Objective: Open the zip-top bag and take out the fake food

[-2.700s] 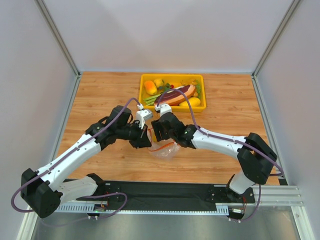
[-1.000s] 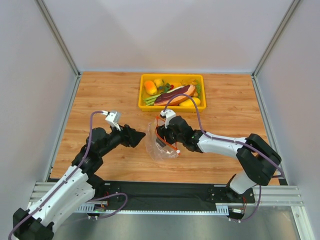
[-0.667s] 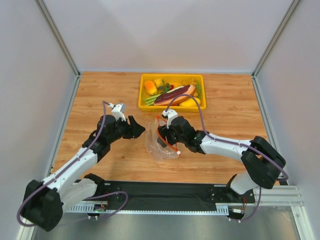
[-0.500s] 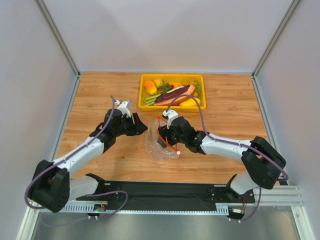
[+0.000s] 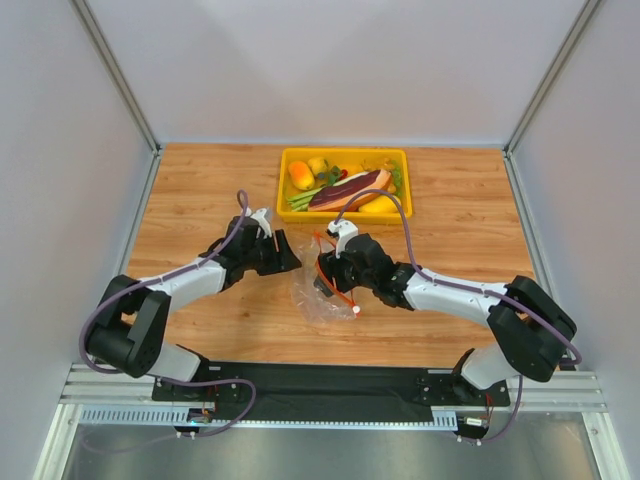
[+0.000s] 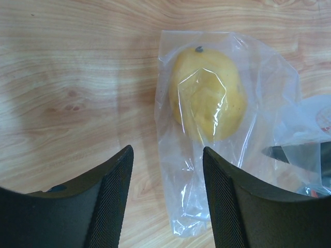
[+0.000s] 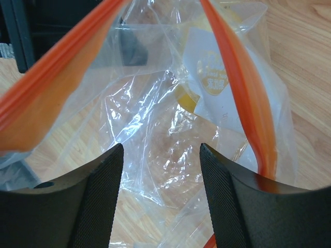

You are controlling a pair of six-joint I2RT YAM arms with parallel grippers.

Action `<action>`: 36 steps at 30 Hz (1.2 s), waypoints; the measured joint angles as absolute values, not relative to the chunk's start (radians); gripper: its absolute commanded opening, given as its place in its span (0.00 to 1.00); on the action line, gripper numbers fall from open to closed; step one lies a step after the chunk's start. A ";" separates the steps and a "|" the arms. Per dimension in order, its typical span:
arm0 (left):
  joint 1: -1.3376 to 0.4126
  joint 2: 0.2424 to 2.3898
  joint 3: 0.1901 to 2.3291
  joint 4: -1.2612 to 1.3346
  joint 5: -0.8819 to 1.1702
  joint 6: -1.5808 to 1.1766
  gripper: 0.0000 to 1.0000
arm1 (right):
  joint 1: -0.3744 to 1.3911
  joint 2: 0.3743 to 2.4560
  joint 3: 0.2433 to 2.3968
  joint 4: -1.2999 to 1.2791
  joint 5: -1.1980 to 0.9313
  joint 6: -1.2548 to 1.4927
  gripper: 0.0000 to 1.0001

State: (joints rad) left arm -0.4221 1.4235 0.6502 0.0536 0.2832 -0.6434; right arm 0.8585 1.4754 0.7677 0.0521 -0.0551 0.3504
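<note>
Ok so, starting closest to me: my left gripper (image 6: pixel 166 152) hangs low over the wooden table (image 6: pixel 67 77) with its fingers spread apart. Nothing is pinched between them, just bare wood and the near edge of the zip-top bag (image 6: pixel 269 103) in the gap.

My right gripper (image 7: pixel 161 150) is spread too, parked right at the bag's mouth. From that wrist I'm looking straight into the bag between the two sides of the red-orange zip strip (image 7: pixel 234 77). They're pulled well apart, so the mouth is gaping. One side of the strip runs down to the finger on the right of that view. I can't tell if it's hooked on it or just lying against it.

The bag sits crumpled on the table between my two grippers, roughly mid-table, with the little white slider tab (image 5: pixel 356 310) at the near end of the strip. Inside is a yellow toy fruit (image 6: pixel 207 98) with a tiny dark stem dot, lying under the clear film just past my left fingertips.

Further back, by the far edge of the table, there's a yellow bin (image 5: pixel 283 190), just behind the bag. In it are the long maroon meat slice (image 5: pixel 352 188) with its tan rind lying diagonally, a green-and-white leek (image 5: pixel 303 199) beside it and an orange piece (image 5: pixel 300 175). There are also some yellow and small coloured bits I can't make out properly.
</note>
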 measured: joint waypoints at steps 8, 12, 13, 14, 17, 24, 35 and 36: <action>-0.442 1.490 0.646 0.131 0.360 -0.669 0.42 | 0.859 1.504 0.776 0.075 -0.073 0.359 0.52; -0.464 1.517 0.640 0.165 0.400 -0.679 0.20 | 0.859 1.526 0.779 0.079 -0.073 0.364 0.52; -0.468 1.522 0.638 0.172 0.410 -0.680 0.17 | 0.859 1.530 0.779 0.080 -0.073 0.366 0.52; -0.471 1.524 0.634 0.177 0.418 -0.682 0.13 | 0.859 1.532 0.779 0.080 -0.072 0.367 0.52; -0.472 1.524 0.622 0.185 0.441 -0.683 0.01 | 0.859 1.535 0.779 0.080 -0.062 0.371 0.54; -0.472 1.501 0.581 0.199 0.517 -0.682 0.00 | 0.844 1.533 0.726 0.099 -0.043 0.378 0.58; -0.482 1.442 0.514 0.215 0.668 -0.659 0.00 | 0.804 1.533 0.677 0.189 -0.109 0.375 0.68; -0.484 1.441 0.510 0.212 0.681 -0.652 0.00 | 0.804 1.533 0.673 0.204 -0.121 0.373 0.69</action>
